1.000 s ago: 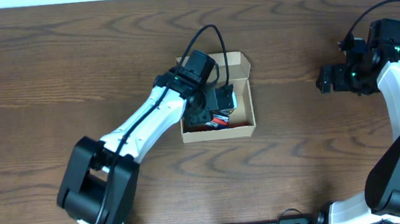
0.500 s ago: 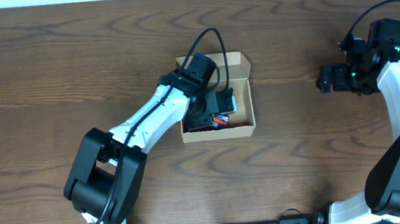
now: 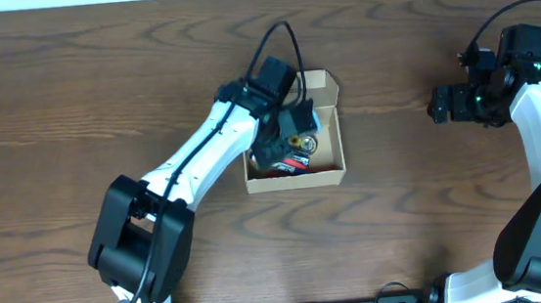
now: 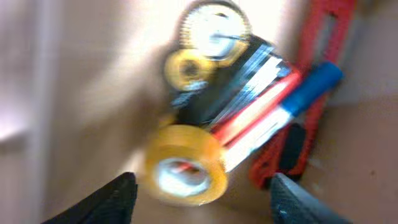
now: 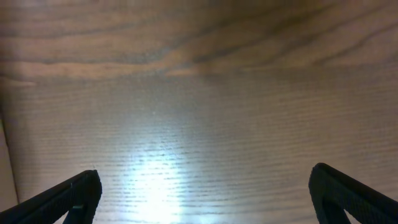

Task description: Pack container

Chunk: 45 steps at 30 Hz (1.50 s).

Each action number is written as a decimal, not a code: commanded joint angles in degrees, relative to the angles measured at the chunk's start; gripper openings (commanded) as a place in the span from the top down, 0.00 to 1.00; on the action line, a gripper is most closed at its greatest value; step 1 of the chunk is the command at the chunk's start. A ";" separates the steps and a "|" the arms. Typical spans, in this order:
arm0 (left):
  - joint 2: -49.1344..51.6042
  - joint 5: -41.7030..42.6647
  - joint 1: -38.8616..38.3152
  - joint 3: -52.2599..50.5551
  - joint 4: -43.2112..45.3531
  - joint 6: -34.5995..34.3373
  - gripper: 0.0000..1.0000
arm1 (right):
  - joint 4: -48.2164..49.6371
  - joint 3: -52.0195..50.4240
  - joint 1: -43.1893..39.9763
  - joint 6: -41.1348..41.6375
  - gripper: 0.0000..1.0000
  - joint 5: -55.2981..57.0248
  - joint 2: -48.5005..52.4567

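Observation:
The container (image 3: 340,150) is a tan cardboard box in the middle of the table, its flap lid open at the back. My left gripper (image 3: 294,133) hangs over its inside, jaws open. In the left wrist view a yellow tape roll (image 4: 186,165) lies loose on the box floor just beyond my left gripper (image 4: 202,200), touching neither finger. Behind it lie a pen with a blue cap (image 4: 316,82), a red cutter (image 4: 323,37) and a smaller yellow roll (image 4: 185,68). My right gripper (image 3: 440,107) is far off at the right, open over bare wood (image 5: 205,124).
A round white toothed item (image 4: 214,28) and a dark flat pack (image 4: 236,74) also lie in the box. The box walls (image 4: 37,112) close in on the left fingers (image 4: 118,199). Brown wooden table (image 3: 97,78) surrounds the box.
My left jaws have spread apart near the yellow tape roll, which lies in the box. The left gripper has shifted slightly toward the back. The right arm is still.

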 commanded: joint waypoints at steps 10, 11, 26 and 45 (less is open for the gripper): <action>-8.94 -17.38 6.62 16.59 -6.27 -22.05 0.52 | 1.66 2.34 -0.35 3.34 0.94 -4.02 -0.83; -9.66 -17.35 8.02 16.59 -6.14 -24.52 0.62 | 1.55 2.67 -0.35 3.50 0.98 -4.09 -0.83; -11.04 35.52 41.18 3.93 0.81 -40.33 0.94 | 1.62 3.19 1.57 22.80 0.99 -7.45 3.37; 4.26 56.28 42.84 -13.22 18.08 -42.03 0.94 | 5.01 3.19 15.87 29.18 0.99 -11.52 16.35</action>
